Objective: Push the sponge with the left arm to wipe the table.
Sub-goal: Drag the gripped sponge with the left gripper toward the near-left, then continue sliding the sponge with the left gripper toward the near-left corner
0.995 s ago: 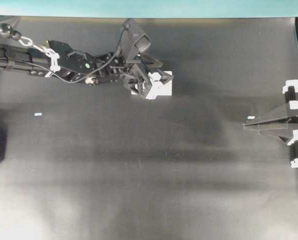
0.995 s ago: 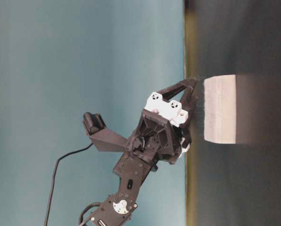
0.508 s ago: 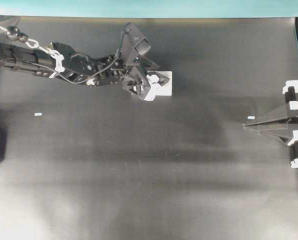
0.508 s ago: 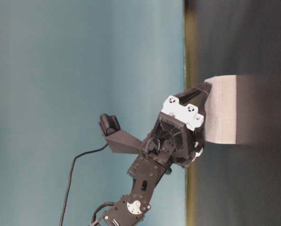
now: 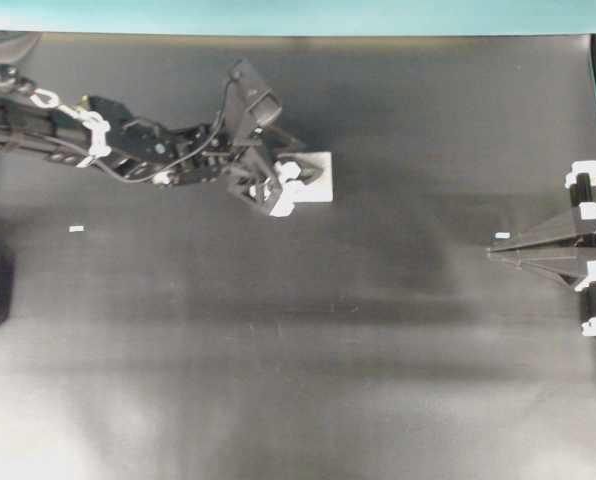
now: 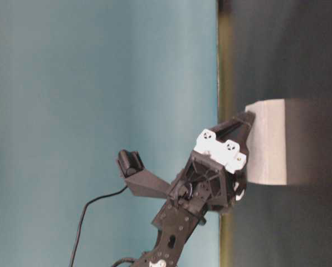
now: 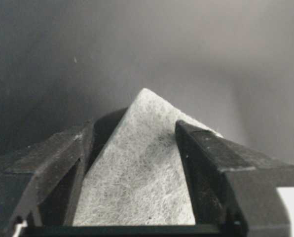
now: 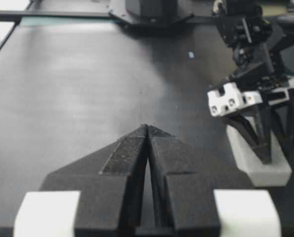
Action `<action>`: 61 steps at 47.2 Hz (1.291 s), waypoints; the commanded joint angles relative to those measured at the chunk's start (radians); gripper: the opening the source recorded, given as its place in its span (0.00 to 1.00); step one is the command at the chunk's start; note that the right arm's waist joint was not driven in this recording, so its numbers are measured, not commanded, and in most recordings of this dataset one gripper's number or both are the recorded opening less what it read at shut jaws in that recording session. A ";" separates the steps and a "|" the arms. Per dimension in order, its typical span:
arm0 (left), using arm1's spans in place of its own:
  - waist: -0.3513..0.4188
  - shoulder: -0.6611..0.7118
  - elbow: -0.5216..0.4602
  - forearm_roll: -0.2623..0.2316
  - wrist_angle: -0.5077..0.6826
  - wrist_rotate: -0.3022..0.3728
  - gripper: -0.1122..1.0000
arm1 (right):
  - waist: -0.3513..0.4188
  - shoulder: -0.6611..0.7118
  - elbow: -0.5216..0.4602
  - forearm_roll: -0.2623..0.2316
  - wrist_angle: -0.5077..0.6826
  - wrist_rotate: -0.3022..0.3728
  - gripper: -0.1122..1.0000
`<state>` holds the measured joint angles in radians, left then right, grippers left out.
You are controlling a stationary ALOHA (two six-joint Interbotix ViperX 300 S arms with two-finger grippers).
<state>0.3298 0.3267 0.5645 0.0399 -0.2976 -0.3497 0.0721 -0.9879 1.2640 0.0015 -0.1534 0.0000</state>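
The sponge [image 5: 315, 177] sits flat on the black tabletop [image 5: 298, 340], upper-middle in the overhead view, close to the teal strip [image 5: 298, 16] along the far edge. White block, much brighter than everything around it. My left fingers [image 7: 206, 163] straddle one corner of it: in the left wrist view that corner pokes up between them as a fibrous white wedge, one finger each side, both touching or v. nearly touching the sponge. So left fingers are spread w/ the sponge between, pressing down on it; can't tell how firm the squeeze is. The left arm [image 5: 128, 150] reaches in from the left edge of the overhead view, black cable [image 5: 193, 135] looped along it, white clips [image 5: 93, 125] near the elbow. My right fingers [image 8: 148, 143] are clenched tip to tip, nothing held, parked low at the far right side, well apart from the sponge. Small white scrap [image 5: 76, 229] lies on the tabletop at left, away from everything else.
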 commanded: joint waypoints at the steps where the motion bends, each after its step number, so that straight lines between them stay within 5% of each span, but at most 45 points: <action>1: -0.028 -0.028 0.014 0.005 0.000 -0.002 0.64 | 0.000 0.006 -0.008 0.002 -0.011 0.009 0.11; 33: -0.114 -0.172 0.221 0.005 0.006 -0.063 0.63 | 0.000 0.003 -0.006 0.002 -0.014 0.009 0.11; 61: -0.305 -0.296 0.371 0.003 0.129 -0.233 0.63 | 0.000 0.002 0.002 0.002 -0.012 0.009 0.11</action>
<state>0.0782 0.0583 0.9127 0.0399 -0.1902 -0.5584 0.0721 -0.9910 1.2686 0.0031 -0.1549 0.0000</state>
